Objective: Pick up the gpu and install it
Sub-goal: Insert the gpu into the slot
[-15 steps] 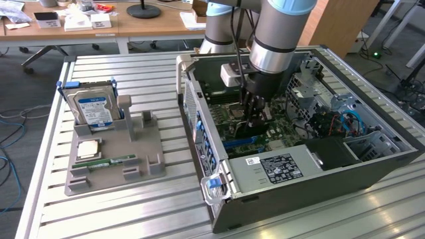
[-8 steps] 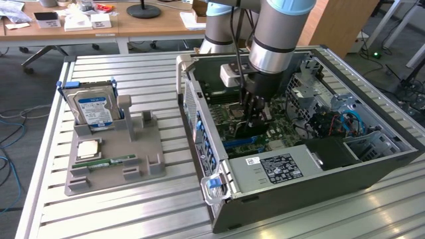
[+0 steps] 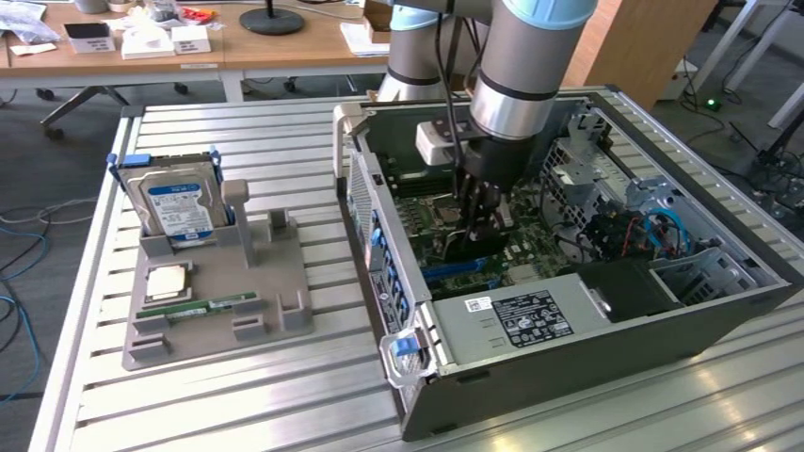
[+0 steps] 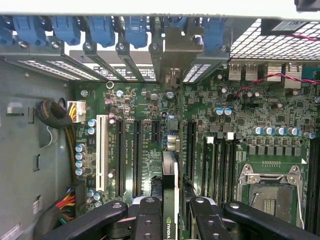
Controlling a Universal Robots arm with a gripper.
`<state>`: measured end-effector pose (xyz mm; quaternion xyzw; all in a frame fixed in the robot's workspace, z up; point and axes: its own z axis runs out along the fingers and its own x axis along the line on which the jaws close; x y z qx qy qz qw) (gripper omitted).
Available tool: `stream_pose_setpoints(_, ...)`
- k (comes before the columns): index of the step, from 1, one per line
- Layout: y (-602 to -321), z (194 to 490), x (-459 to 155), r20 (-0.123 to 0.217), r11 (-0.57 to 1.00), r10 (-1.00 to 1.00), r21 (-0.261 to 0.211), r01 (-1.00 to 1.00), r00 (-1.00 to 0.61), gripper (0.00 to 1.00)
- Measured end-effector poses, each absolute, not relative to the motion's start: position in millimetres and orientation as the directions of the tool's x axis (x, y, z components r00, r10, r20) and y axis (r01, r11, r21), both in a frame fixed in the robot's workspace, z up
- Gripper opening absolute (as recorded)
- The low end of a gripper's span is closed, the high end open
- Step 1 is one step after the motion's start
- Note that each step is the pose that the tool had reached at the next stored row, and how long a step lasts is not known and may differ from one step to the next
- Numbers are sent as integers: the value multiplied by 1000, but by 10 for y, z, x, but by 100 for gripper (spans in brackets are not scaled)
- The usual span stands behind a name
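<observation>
1. A slatted metal table (image 3: 251, 395) carries everything.
2. An open PC case (image 3: 603, 377) lies on its side toward the exterior view's right, its inside facing up.
3. The arm (image 3: 534, 66) comes straight down into the case.
4. A grey fixture (image 3: 214, 311) sits on the table at the exterior view's left, well apart from the case.
5. The motherboard (image 4: 260, 115) covers the case floor, and a labelled power supply (image 3: 528, 320) sits at the case's near end.
6. A hard drive (image 3: 176, 207) stands upright in the fixture's back holder.
7. The gpu (image 3: 477, 247) is inside the case, held on edge above the motherboard. In the wrist view the gpu (image 4: 170, 170) lies in line with the black expansion slots (image 4: 137, 150), its far end pointing at the rear wall's blue clips (image 4: 100, 27). Whether it is seated in a slot cannot be told.
8. The claw (image 3: 480, 221) grips the gpu, with its fingers (image 4: 148, 220) pressed on both faces of the card.
9. A CPU (image 3: 168, 281) lies flat on the fixture.
10. A RAM stick (image 3: 201, 308) lies just in front of the CPU.
</observation>
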<state>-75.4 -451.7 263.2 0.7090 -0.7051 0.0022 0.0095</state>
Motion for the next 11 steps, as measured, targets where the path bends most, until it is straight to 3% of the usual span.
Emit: stream_pose_setpoints(11, -4517, 2609, -756, 17, -5, -1000, 10, -1000, 6, 26)
